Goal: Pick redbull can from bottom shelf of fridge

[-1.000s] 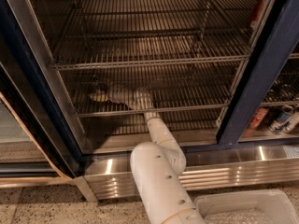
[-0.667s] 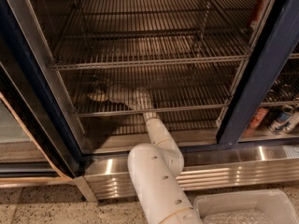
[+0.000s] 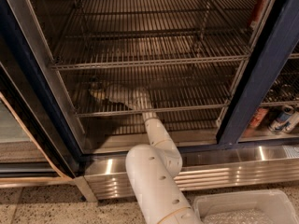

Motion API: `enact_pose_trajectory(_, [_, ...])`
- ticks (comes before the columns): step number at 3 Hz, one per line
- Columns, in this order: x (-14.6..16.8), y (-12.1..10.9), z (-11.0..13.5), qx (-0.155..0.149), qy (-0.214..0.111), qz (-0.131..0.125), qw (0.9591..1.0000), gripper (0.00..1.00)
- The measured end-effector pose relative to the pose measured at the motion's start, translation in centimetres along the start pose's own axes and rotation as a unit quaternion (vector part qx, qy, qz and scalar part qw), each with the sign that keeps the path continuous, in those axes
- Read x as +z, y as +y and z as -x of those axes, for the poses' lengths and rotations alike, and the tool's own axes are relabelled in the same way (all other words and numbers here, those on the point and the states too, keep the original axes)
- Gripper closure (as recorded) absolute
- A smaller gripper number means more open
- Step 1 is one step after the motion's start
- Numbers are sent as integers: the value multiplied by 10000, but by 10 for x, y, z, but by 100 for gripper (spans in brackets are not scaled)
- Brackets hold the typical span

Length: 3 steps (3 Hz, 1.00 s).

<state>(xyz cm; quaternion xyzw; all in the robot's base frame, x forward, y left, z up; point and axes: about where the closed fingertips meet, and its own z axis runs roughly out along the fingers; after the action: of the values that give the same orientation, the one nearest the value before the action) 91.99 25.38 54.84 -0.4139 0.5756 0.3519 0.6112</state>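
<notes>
The fridge [image 3: 252, 92] stands open, its dark navy frame around chrome wire racks. My white arm [image 3: 156, 171] reaches in from below, over the front rail of the bottom shelf [image 3: 187, 107]. My gripper [image 3: 99, 94] lies low over that shelf's left side, seen through the rack's rods. A small dark shape [image 3: 96, 84] sits right at its tip. I cannot tell whether that shape is the redbull can. The upper rack [image 3: 149, 62] is bare.
Behind the navy post on the right, blue-and-silver cans [image 3: 283, 118] and a red-orange can [image 3: 257, 117] stand in the neighbouring compartment. A ribbed steel base panel [image 3: 219, 171] runs below the opening. A clear plastic bin [image 3: 247, 209] sits at the bottom right.
The thick white arm link has shifted very slightly left. The gripper stays at the same place on the shelf.
</notes>
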Motion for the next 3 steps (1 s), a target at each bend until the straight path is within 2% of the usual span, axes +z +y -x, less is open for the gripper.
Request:
enact_pose_trajectory(1, [0, 0, 0, 0, 0, 0, 10000, 83])
enact_pose_trajectory(2, [0, 0, 0, 0, 0, 1, 10000, 100])
enact_pose_trajectory(3, [0, 0, 0, 0, -2, 1, 10000, 100])
